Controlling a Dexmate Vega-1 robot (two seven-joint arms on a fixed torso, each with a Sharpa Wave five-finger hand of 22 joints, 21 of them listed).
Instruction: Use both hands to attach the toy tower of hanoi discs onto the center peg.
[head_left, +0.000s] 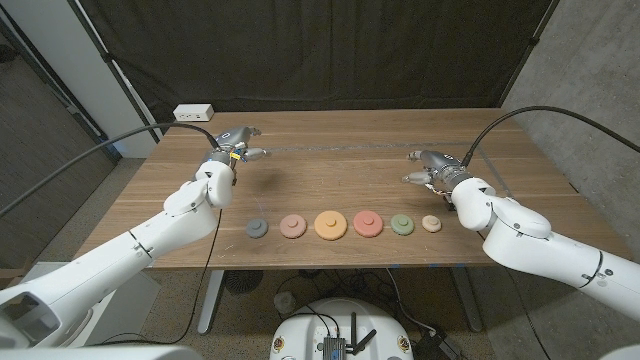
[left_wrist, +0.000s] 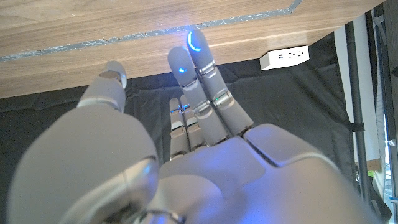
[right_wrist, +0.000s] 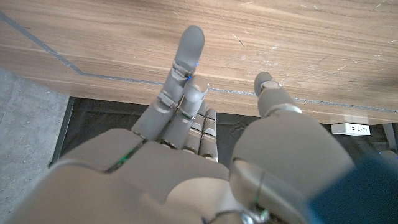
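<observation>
Six discs lay in a row near the table's (head_left: 330, 160) front edge: grey disc (head_left: 257, 228), pink disc (head_left: 293, 226), orange disc (head_left: 331, 224), red disc (head_left: 367, 222), green disc (head_left: 402, 224) and cream disc (head_left: 431, 223). They shrank from the orange one outward, probably set out for easy picking; no separate peg could be made out. Both hands hovered well behind the row, left hand (head_left: 236, 146) and right hand (head_left: 432, 166), each holding nothing, fingers extended and loosely apart, seemingly poised before reaching. A white power strip (head_left: 193, 112) sat at the far left corner.
</observation>
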